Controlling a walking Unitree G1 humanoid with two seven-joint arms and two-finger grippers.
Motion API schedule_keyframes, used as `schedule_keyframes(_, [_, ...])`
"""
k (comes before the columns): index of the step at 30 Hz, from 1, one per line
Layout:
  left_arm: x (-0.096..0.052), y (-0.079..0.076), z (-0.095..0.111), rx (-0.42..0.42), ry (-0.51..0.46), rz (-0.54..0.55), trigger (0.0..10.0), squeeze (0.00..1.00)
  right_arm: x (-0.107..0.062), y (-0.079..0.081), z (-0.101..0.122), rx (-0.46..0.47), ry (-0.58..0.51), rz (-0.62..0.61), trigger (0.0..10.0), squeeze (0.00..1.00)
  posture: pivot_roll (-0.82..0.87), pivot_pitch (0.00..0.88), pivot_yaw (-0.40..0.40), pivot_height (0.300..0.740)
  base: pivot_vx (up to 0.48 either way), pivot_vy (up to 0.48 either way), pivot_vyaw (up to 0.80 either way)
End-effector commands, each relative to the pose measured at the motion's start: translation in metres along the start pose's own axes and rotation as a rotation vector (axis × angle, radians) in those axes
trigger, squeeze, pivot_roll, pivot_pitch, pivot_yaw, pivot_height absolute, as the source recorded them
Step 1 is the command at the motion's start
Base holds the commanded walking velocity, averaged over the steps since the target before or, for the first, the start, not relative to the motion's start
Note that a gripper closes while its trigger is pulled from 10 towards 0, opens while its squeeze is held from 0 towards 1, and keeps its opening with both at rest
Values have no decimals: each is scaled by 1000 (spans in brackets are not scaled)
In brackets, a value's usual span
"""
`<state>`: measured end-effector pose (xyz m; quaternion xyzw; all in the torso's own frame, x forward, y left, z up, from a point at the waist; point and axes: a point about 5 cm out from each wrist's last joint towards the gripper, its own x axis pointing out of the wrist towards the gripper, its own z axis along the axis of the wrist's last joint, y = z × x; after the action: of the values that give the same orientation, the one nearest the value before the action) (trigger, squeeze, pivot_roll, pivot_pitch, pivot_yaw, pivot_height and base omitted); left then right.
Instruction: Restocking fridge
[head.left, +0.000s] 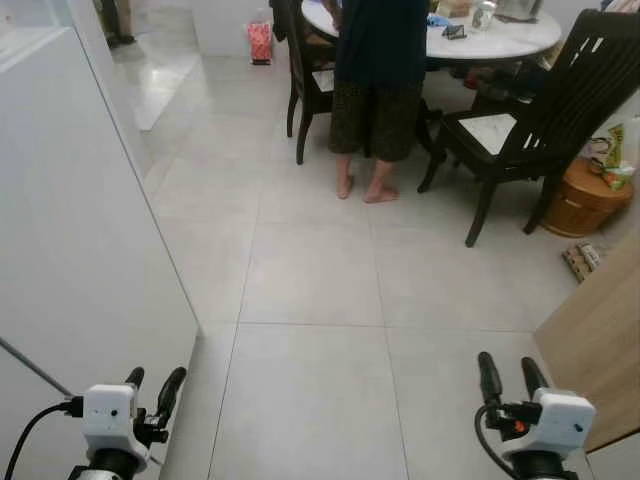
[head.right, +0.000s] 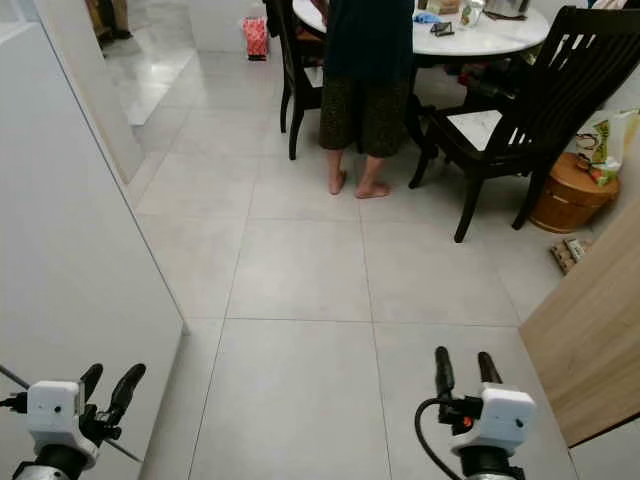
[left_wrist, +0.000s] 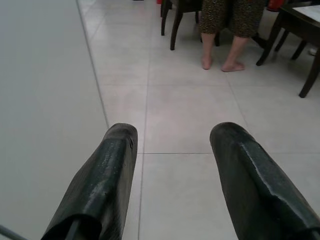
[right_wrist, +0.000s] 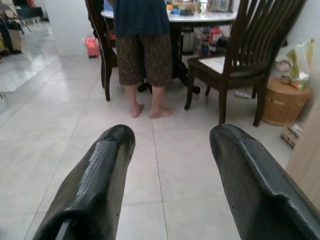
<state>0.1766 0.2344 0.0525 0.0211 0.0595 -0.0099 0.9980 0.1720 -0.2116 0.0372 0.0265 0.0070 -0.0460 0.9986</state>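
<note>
The tiled floor (head.left: 310, 270) lies under both empty pincers, left pincer (head.left: 152, 385) and right pincer (head.left: 505, 375), fingers apart; a white fridge door (head.left: 70, 230) stands just beside the left one.

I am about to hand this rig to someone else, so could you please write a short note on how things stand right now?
Left gripper: open, holding nothing, low beside the white panel.
Right gripper: open, holding nothing, low near the wooden panel.
Job's things: no groceries or fridge interior can be made out.
Ahead: tiled floor, a person standing barefoot at the round table, dark chair to the right.
Done: nothing can be confirmed.
Left: fetch the items and stock the fridge; mind the person.
</note>
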Motion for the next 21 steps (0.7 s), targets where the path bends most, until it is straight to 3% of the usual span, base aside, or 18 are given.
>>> schedule_keyframes(1, [-3, 0, 0, -5, 19, 1, 10000, 0, -3, -4, 2, 15, 7, -27, 10000, 0, -192, 0, -3, 740, 0, 0, 0])
schedule_keyframes(7, [-3, 8, -10, 29, 97, 47, 10000, 0, -9, -14, -23, 11, 151, -48, 10000, 0, -178, 0, -7, 740, 0, 0, 0])
schedule_keyframes(10, [-5, 16, -10, 15, 115, 147, 10000, 0, -4, -14, -30, 3, 195, -14, 10000, 0, -140, 0, -19, 740, 0, 0, 0])
schedule_keyframes(14, [-10, 17, -9, 25, 113, 154, 10000, 0, 8, -11, -31, 20, 201, 9, 10000, 0, -111, 0, -32, 740, 0, 0, 0])
schedule_keyframes(21, [-9, 24, -7, -14, 110, 213, 10000, 0, 40, 8, -39, 24, 237, 133, 10000, 0, -43, 0, -51, 740, 0, 0, 0])
